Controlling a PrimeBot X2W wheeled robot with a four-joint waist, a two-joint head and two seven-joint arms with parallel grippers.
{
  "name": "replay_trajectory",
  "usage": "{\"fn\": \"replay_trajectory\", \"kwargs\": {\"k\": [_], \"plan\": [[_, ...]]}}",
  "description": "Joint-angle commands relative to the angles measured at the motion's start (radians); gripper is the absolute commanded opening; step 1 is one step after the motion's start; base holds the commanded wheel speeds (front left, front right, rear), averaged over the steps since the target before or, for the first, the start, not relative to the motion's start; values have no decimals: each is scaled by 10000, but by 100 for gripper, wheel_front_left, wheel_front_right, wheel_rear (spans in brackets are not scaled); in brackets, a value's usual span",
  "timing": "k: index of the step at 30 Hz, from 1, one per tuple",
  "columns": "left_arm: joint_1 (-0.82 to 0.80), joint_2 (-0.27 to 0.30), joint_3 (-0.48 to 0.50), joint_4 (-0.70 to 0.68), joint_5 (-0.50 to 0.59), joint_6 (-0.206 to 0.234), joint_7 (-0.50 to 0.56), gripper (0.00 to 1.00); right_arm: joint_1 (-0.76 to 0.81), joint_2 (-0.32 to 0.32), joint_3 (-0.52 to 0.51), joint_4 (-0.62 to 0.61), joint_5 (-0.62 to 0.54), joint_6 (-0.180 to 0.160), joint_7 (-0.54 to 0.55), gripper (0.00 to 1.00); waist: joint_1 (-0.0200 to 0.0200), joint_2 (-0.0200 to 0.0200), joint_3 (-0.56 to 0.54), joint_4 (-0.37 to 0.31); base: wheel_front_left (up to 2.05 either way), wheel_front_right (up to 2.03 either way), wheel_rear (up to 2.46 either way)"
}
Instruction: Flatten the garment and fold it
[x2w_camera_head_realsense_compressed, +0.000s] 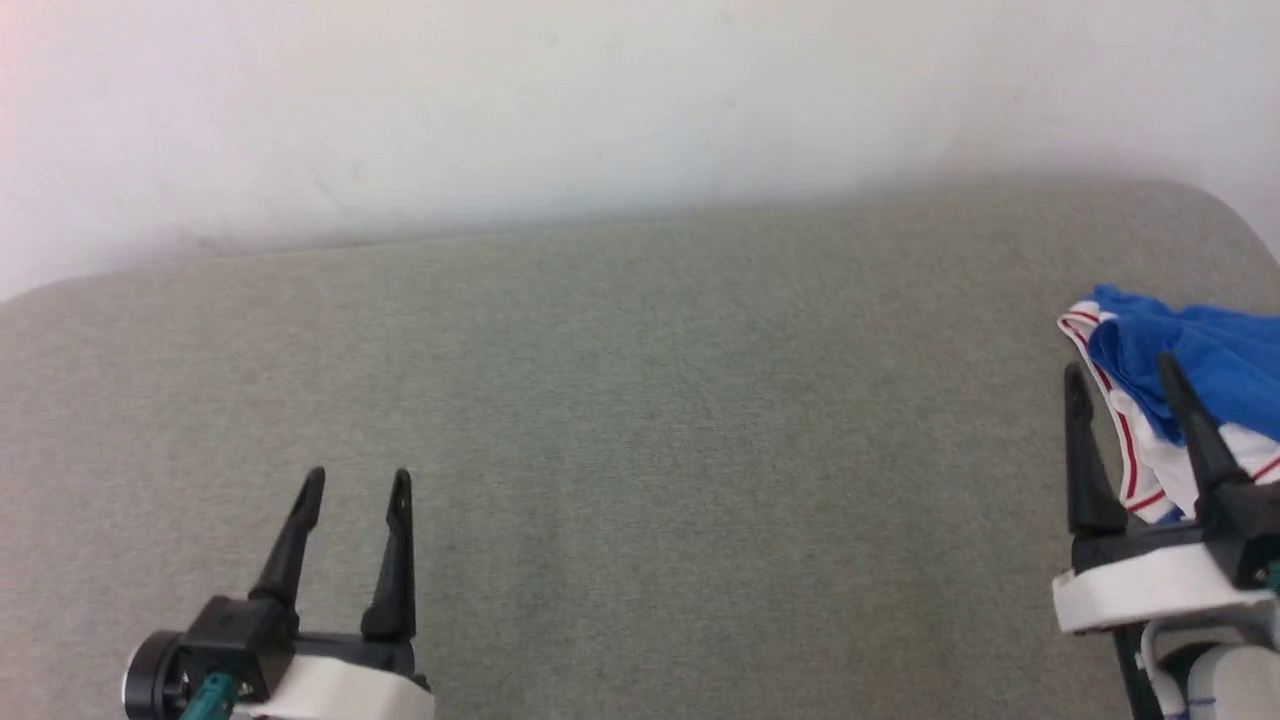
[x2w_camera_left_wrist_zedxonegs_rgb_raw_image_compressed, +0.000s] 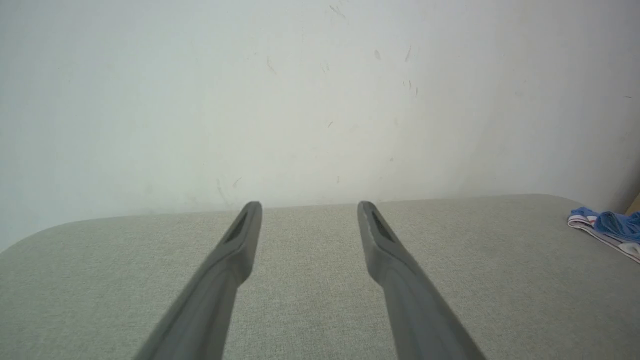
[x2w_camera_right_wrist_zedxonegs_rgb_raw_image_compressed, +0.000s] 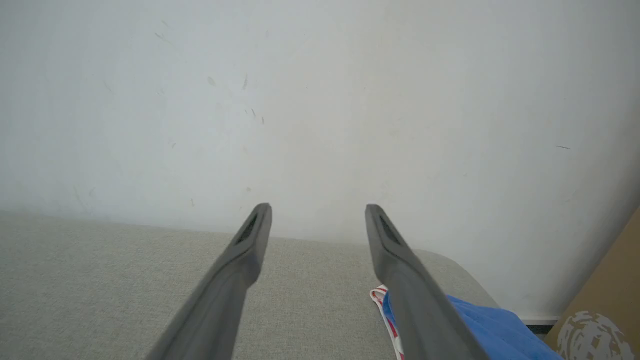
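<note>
Both arms raised, fingers pointing forward: left gripper (x2w_camera_head_realsense_compressed: 358, 475) gaping over the grey surface (x2w_camera_head_realsense_compressed: 640, 400), right gripper (x2w_camera_head_realsense_compressed: 1120, 365) gaping beside the crumpled garment (x2w_camera_head_realsense_compressed: 1210, 360).

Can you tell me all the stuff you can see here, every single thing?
shirt: one, blue with white and red-striped trim, bunched up at the right edge of the table
table: one, grey-green cloth top, spread below both tools
wall: one, white, behind the table
cardboard: one piece, brown with a pale print, far right past the shirt
left tool: one, black fingers, open, over the table at the lower left
right tool: one, black fingers, open, at the lower right by the shirt
</note>
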Motion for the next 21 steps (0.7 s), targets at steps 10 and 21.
{"fn": "replay_trajectory", "kwargs": {"k": [10, 21], "plan": [[831, -341, -202, 168, -180, -512, -125, 100, 1102, 90, 43, 552, 489, -21, -675, 100, 2, 0, -778, 812, 0, 0, 0], [1147, -639, 69, 217, 208, -736, -130, 100, 1558, 92, 163, 884, 822, -21, -773, 100, 2, 0, -915, 871, 0, 0, 0]]}}
